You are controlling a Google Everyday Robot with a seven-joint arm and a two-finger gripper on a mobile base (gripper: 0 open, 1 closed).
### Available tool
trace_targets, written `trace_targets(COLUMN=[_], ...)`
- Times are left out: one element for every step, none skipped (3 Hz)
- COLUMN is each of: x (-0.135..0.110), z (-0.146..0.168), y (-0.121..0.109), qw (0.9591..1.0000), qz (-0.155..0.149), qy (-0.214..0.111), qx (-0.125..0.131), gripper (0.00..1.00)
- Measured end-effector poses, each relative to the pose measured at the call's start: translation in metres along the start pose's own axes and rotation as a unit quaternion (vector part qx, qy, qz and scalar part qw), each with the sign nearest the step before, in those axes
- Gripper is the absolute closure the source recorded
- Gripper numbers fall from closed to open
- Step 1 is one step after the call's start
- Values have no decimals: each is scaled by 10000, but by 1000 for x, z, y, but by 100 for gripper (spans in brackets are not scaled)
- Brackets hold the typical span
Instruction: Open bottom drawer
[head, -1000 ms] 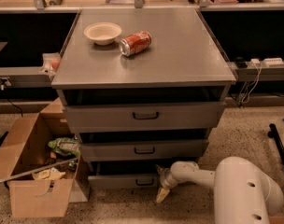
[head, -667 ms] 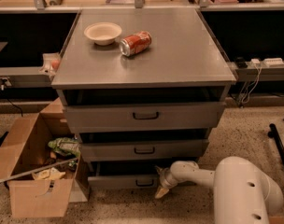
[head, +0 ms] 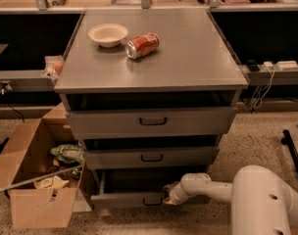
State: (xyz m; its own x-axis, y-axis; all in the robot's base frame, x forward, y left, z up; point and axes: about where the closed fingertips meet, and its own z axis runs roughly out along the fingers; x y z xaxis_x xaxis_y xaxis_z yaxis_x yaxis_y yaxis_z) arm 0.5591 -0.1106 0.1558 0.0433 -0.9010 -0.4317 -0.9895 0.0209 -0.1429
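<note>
The grey cabinet (head: 149,62) has three stacked drawers. The bottom drawer (head: 122,199) is the lowest one, with a small black handle (head: 153,201) at its centre. It stands pulled out a little, with a dark gap showing above its front. My gripper (head: 170,195) sits at the right end of that handle, at the end of my white arm (head: 212,187), which reaches in from the lower right. The gripper hides no part of the handle.
A white bowl (head: 108,34) and a red can (head: 142,45) on its side lie on the cabinet top. An open cardboard box (head: 38,180) with rubbish stands on the floor left of the drawers. Black legs (head: 292,151) stand at the right.
The bottom drawer front has slid slightly further out towards the camera. My gripper stays at its handle.
</note>
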Motion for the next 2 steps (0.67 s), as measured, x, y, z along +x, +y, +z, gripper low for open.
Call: trace_targets(x=[-12, -10], z=[-4, -9], y=[51, 56], qw=[9992, 9991], qz=[-98, -104], qy=[-207, -219], qx=[-337, -357], gripper=[89, 92])
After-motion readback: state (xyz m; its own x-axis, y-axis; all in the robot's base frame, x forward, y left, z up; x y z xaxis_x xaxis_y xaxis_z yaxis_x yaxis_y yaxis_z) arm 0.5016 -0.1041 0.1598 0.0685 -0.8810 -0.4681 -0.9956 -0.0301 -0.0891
